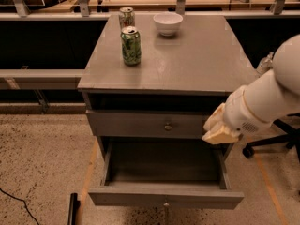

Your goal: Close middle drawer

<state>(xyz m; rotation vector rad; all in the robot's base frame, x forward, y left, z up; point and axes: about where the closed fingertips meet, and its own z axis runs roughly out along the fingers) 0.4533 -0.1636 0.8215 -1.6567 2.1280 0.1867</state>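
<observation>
Well, the middle drawer (165, 197) stood pulled far out of the grey bench (201, 64), under a shut drawer (140, 124). The claw (218, 129) hung by the bench's right front edge, just over the open drawer's right side; whether it was spread or closed, I couldn't tell. A green can (131, 46) and a white bowl (168, 23) sat on top.

Dim warm overhead light, jaws pale at right

Grey middle drawer (165, 197), pulled out, pincer (217, 129) above right
</observation>
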